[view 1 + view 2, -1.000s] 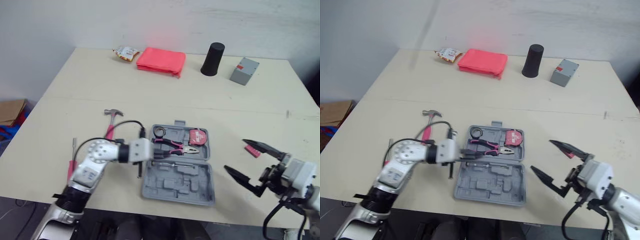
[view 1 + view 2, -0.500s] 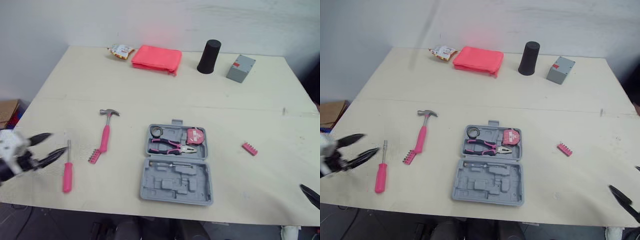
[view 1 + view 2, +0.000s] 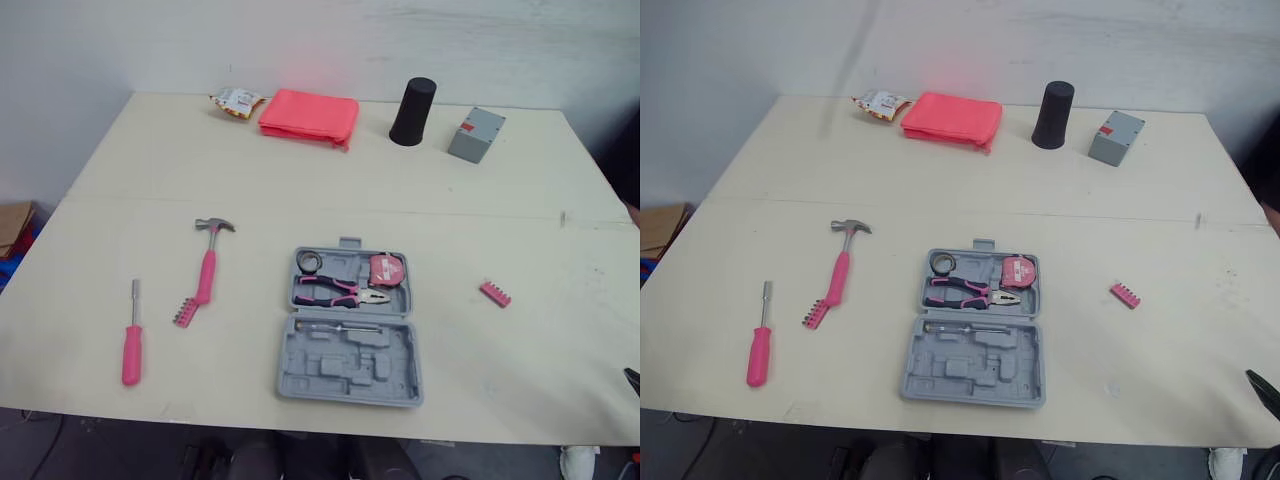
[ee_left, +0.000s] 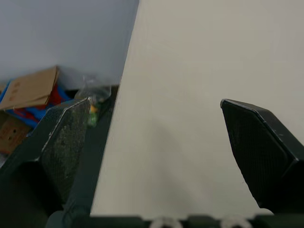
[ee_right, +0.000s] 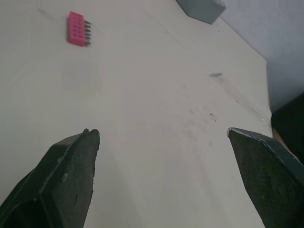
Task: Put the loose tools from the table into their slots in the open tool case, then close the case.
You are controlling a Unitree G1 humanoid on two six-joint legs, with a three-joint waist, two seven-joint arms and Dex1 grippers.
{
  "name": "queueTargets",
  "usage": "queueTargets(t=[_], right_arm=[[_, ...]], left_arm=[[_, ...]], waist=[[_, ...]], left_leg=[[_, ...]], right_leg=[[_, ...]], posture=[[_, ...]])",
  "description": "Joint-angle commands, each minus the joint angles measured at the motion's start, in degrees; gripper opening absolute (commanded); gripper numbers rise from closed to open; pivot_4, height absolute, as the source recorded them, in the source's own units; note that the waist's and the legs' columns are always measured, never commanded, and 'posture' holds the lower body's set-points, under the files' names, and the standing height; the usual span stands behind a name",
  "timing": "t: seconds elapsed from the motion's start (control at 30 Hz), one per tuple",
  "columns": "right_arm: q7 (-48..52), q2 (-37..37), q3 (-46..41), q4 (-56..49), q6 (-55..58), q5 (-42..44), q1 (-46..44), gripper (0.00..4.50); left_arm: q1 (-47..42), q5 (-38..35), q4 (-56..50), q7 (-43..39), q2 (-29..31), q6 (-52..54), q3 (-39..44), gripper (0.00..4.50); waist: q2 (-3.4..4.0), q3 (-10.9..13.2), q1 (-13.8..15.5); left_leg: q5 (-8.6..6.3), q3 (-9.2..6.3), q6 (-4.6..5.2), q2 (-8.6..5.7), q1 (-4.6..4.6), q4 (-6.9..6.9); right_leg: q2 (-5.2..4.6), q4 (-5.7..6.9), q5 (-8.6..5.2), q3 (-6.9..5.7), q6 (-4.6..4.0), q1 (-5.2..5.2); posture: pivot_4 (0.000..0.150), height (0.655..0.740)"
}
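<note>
Tool case (image 3: 348, 362) lies open near the front edge of the table (image 3: 520, 200). It is grey moulded plastic, with pliers (image 3: 340, 292) and a tape measure (image 3: 386, 270) already seated in its far half. Taking the case as my dial centre, the hammer (image 3: 207, 272) sits toward 10 o'clock with a bit strip (image 3: 184, 314) just beside its handle end. The screwdriver (image 3: 131, 345) lies farther out at 9 o'clock, and a second bit strip (image 3: 494, 294) is at 3 o'clock, well apart. All look pink and stiff. I judge the hammer head-heavy, so I'd pinch its handle close to the steel head. The screwdriver looks light and apt to roll, so it is best taken mid-handle. The strips are small and low and need a pinch across their narrow sides.

At the left wrist, the left gripper (image 4: 154, 102) is spread wide and empty above the table's edge, with cardboard (image 4: 28, 88) on the floor beyond.

At the right wrist, the right gripper (image 5: 162, 133) gapes wide too, holding nothing. The second bit strip lies ahead of it, with a grey box (image 5: 202, 7) past that.
</note>
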Motion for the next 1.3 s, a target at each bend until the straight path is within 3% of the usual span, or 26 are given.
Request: queueTargets(t=[0.03,0.1,0.23,0.47,0.57,0.7,0.9,1.1,1.3], right_arm=[[0.95,-0.48,1.62,-5.34,2.9,3.12,-2.68,4.5],[0.41,0.62,3.07,-10.21,5.87,4.67,-4.19,4.5],[-2.8,4.95,10.81,-32.57,14.59,7.77,-4.87,4.5],[-7.65,8.9,18.9,-55.06,25.88,11.8,-5.37,4.5],[-7.96,10.31,23.17,-62.53,28.86,12.1,-4.43,4.5],[-6.85,11.13,26.86,-65.76,29.0,10.15,-5.32,4.5],[-8.01,12.53,28.91,-67.01,28.88,8.15,-5.71,4.5],[-9.64,13.65,30.24,-69.36,30.06,7.63,-5.94,4.5],[-12.72,14.32,32.1,-72.17,31.73,5.47,-6.11,4.5]], left_arm=[[-1.7,-3.27,-11.84,2.18,-0.53,6.75,-2.91,4.43],[-2.6,-4.45,-17.69,4.01,-0.74,11.78,-4.59,4.43],[-4.74,-8.51,-35.42,9.33,1.24,27.74,-11.2,4.43],[-19.24,-11.01,-48.68,23.67,7.11,55.38,-24.52,4.43],[-29.75,-14.9,-51.11,32.31,3.36,71.5,-27.76,4.43],[-38.25,-12.41,-52.32,41.0,-6.27,84.0,-31.57,4.43],[-42.34,-4.75,-47.53,47.49,-16.26,83.9,-36.52,4.43],[-44.63,0.49,-39.77,46.87,-19.8,77.97,-41.8,4.43],[-45.3,3.08,-35.17,43.67,-19.13,75.84,-45.14,4.43]], waist=[[0.05,0.01,-0.04],[0.07,0.03,-0.2],[0.06,0.03,-0.58],[0.24,0.16,-0.02],[0.24,0.16,0.96],[0.17,0.21,1.32],[-0.27,0.44,1.47],[-0.28,0.45,1.84],[-0.28,0.45,2.57]], left_leg=[[0.03,0.0,0.02,-0.01,0.01,0.0],[0.08,0.01,0.02,-0.01,0.01,0.01],[0.24,-0.01,0.09,0.08,-0.08,0.01],[0.34,-0.03,0.07,0.11,-0.21,-0.01],[0.35,-0.07,0.03,0.12,-0.23,0.02],[0.45,-0.04,-0.22,0.05,-0.29,0.38],[0.5,-0.08,-0.27,0.04,-0.27,0.67],[0.58,-0.1,-0.34,0.04,-0.22,0.64],[0.6,-0.09,-0.34,0.03,-0.21,0.65]], right_leg=[[-0.01,0.0,0.05,0.0,0.0,0.03],[-0.01,0.02,0.09,0.01,0.01,0.02],[0.12,0.08,0.11,0.03,0.04,-0.05],[0.31,0.08,0.05,0.13,0.13,-0.22],[0.34,0.07,0.04,0.12,0.14,-0.21],[0.31,0.3,-0.03,0.18,0.27,-0.21],[0.34,0.62,-0.06,0.2,0.33,-0.24],[0.35,0.67,-0.07,0.2,0.31,-0.23],[0.33,0.7,-0.06,0.19,0.3,-0.23]], posture=[[0.15,0.74],[0.15,0.74],[0.15,0.74],[0.15,0.74],[0.15,0.74],[0.15,0.74],[0.15,0.74],[0.15,0.74],[0.15,0.74]])
